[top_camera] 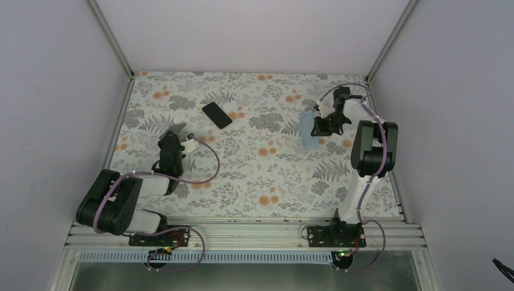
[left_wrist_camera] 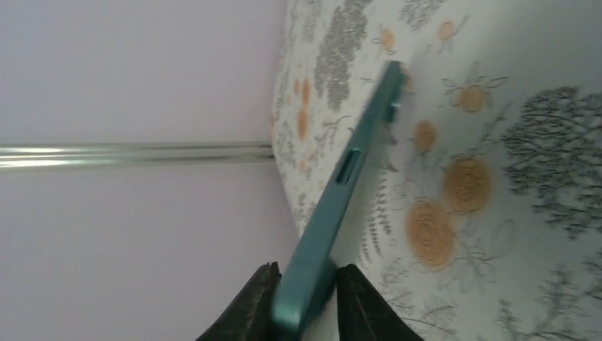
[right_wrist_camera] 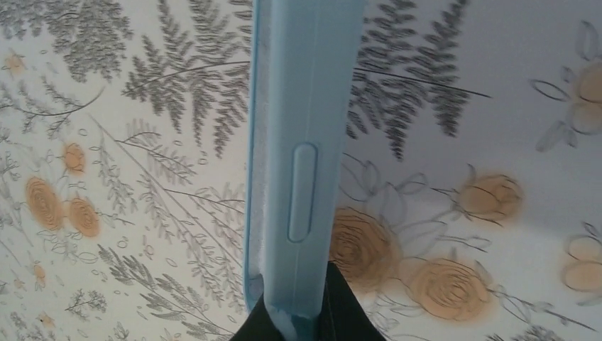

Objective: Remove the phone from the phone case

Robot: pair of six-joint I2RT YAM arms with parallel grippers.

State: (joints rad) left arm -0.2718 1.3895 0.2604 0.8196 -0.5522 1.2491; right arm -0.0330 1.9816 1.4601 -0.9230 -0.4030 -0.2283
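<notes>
A black phone (top_camera: 217, 114) lies bare and flat on the floral tablecloth at the back centre-left. My left gripper (top_camera: 176, 138) is to the left of it, shut on the end of a teal phone held on edge above the cloth; its fingers (left_wrist_camera: 248, 305) pinch the phone's lower end. My right gripper (top_camera: 322, 125) at the back right is shut on a light blue phone case (right_wrist_camera: 305, 135), also held on edge; this case shows in the top view (top_camera: 307, 131). I cannot tell whether the case holds a phone.
The floral tablecloth (top_camera: 260, 170) covers the table. Pale walls and metal frame posts (top_camera: 112, 39) close in the left, back and right. The right arm's elbow (top_camera: 374, 148) stands tall near the right edge.
</notes>
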